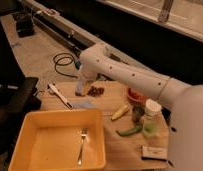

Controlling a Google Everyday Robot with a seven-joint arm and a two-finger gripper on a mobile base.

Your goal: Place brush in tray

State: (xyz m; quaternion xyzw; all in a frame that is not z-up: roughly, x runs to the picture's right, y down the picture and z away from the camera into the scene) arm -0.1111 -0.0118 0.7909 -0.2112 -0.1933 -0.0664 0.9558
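The brush has a slim white handle and lies slantwise on the wooden table's far left corner, outside the tray. The tray is a large shallow yellow bin at the table's front left, with a silver fork lying in it. My gripper hangs from the white arm that reaches in from the right. It is well above the table's back edge, a little to the right of the brush and beyond the tray.
A blue sponge and a brown clump lie near the gripper. To the right are an orange bowl, a banana, a green pepper, a white-capped bottle and a small box. A black cable lies on the floor.
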